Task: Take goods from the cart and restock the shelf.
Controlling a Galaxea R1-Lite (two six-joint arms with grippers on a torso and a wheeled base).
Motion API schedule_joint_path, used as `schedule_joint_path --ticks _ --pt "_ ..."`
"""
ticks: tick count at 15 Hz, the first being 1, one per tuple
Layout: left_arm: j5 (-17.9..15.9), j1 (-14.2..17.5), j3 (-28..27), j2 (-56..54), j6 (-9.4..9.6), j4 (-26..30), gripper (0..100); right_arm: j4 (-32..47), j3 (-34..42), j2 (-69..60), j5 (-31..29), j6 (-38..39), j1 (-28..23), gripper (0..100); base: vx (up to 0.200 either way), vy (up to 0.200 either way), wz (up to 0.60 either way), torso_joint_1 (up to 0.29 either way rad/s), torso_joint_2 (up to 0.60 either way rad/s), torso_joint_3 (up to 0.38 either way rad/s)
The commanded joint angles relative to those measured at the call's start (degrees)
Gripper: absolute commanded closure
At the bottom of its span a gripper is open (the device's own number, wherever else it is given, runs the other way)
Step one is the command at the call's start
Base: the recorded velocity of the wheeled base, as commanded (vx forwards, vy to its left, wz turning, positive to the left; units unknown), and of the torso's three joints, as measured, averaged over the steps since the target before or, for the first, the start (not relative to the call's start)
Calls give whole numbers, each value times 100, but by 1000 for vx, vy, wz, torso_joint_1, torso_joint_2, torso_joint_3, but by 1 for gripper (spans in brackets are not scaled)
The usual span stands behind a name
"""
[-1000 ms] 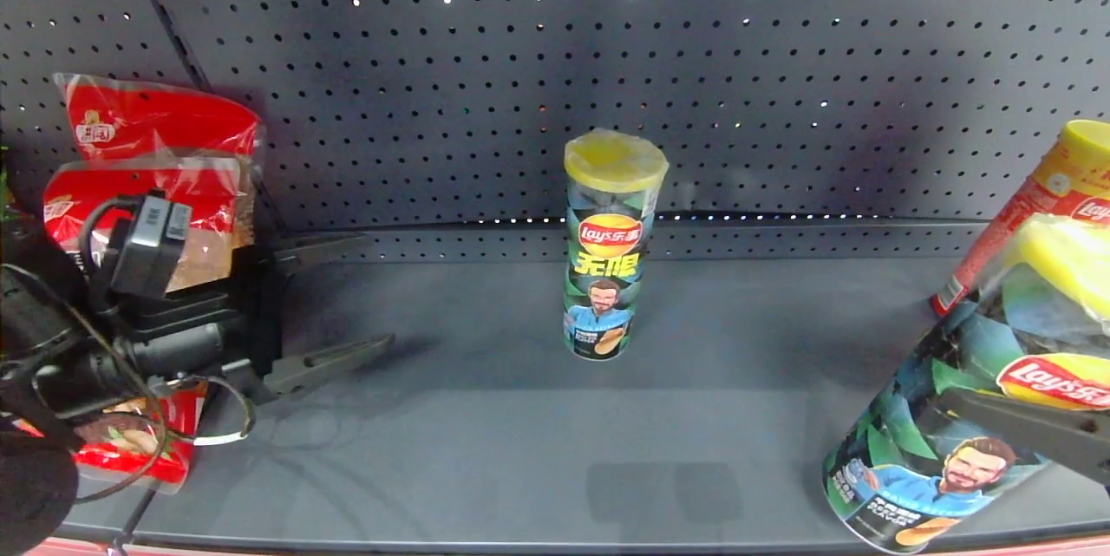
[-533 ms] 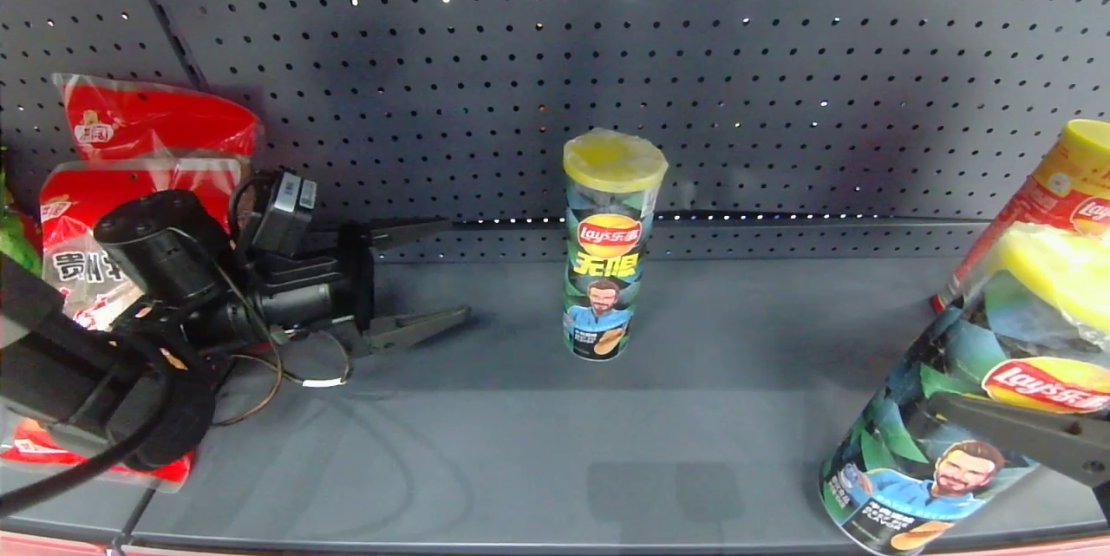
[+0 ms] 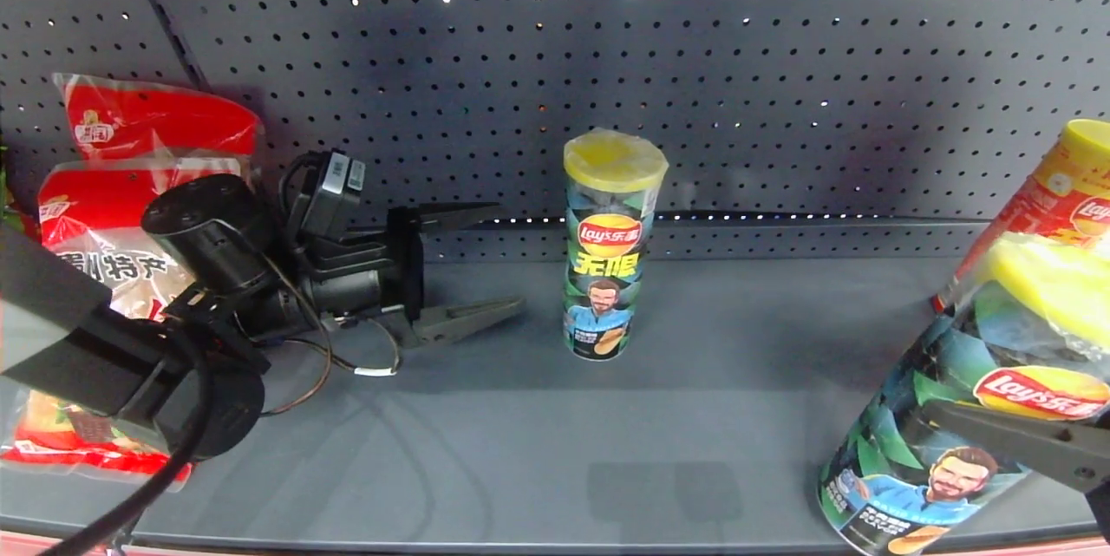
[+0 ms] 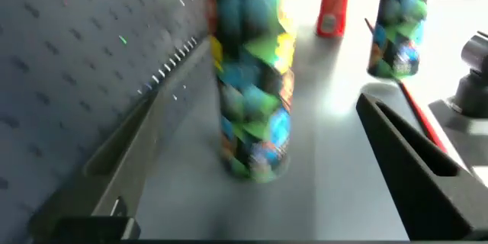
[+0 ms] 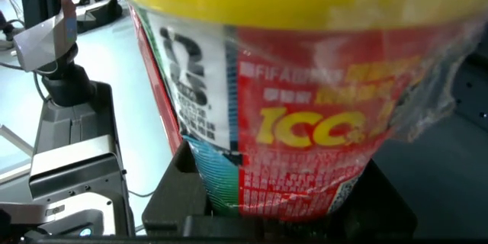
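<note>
Left gripper (image 3: 510,257), spread wide, is levelled at the upright can (image 3: 611,252); toppling is risked if a finger clips it. Right gripper (image 5: 286,206) is clamped on a tilted can (image 3: 963,356).

Along the shelf (image 3: 694,417), snack bags (image 3: 130,131), left tool (image 3: 510,257), standing can (image 3: 611,252) and held can (image 3: 945,417) run left to right.
</note>
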Motion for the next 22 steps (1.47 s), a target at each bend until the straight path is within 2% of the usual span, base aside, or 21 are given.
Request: schedule_joint_path --ticks 1,2,4,10,22 --pt "9 -2 -157 228 2 -1 0 -5 88 -5 5 -63 4 100 0 0 0 0 0 0" --pt "9 -2 -140 280 2 -19 0 -5 123 -14 5 -72 4 100 0 0 0 0 0 0" --pt "35 -204 -148 377 2 -98 0 -5 185 -23 5 -81 4 100 0 0 0 0 0 0" --pt "26 -222 -491 702 2 -89 0 -5 220 -111 5 -81 -4 100 0 0 0 0 0 0" --pt "26 -626 -1168 1291 -7 -98 0 4 395 -216 -4 -204 -31 100 0 0 0 0 0 0"
